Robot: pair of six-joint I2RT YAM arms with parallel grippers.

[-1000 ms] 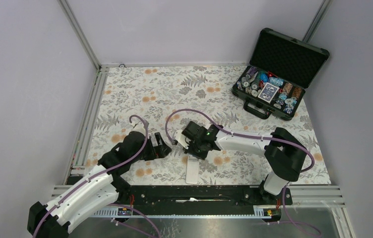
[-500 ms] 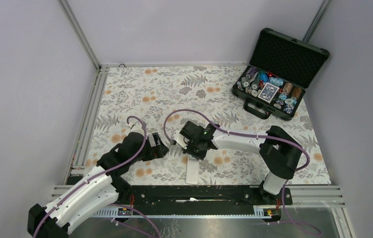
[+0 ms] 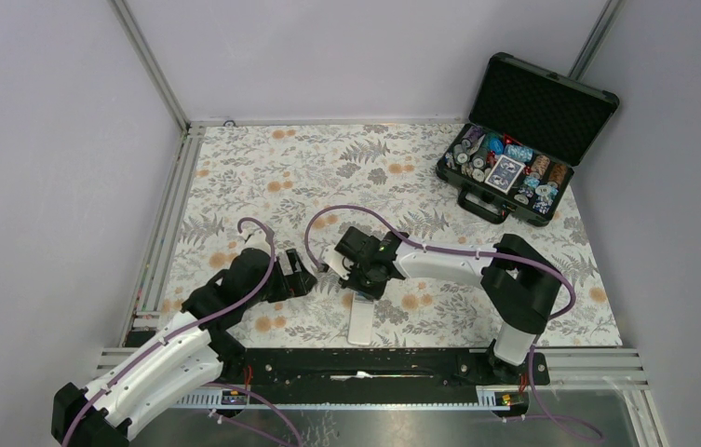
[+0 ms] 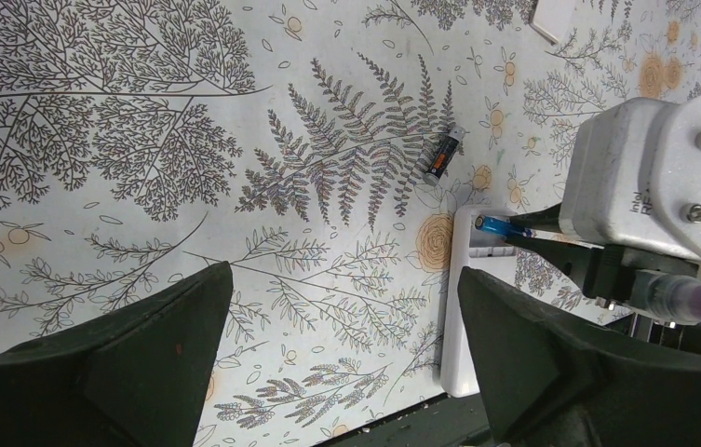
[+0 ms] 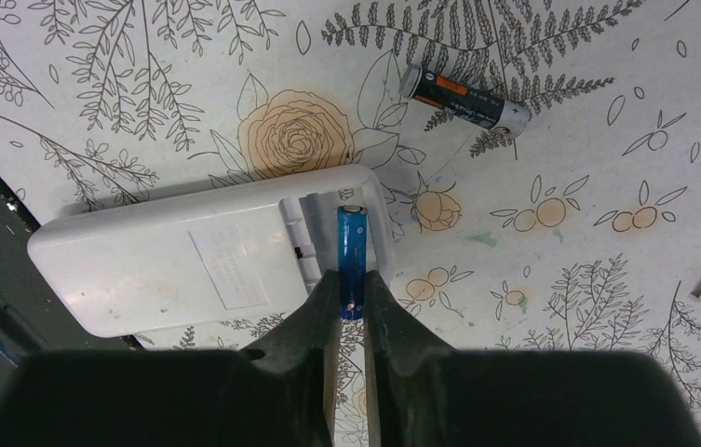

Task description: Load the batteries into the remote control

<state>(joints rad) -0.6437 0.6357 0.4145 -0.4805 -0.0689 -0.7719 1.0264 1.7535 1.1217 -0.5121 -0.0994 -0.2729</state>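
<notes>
black hard chip case [image 3: 544, 101] far right, black-and-orange battery [image 5: 463, 101] beside white bar-shaped remote [image 5: 169, 270], right gripper [image 5: 352, 281] clamping slim blue battery [image 5: 351, 237], left gripper [image 4: 342, 279] spread wide, floral cloth [image 3: 328, 158], lilac walls [image 3: 374, 56]

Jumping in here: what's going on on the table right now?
The right pincer grips the blue battery by its near end. The rest of the battery lies along the open bay at one end of the remote control, which rests back-up on the cloth. A black battery lies loose on the cloth just beyond. The left pincer hangs open and empty nearby.
</notes>
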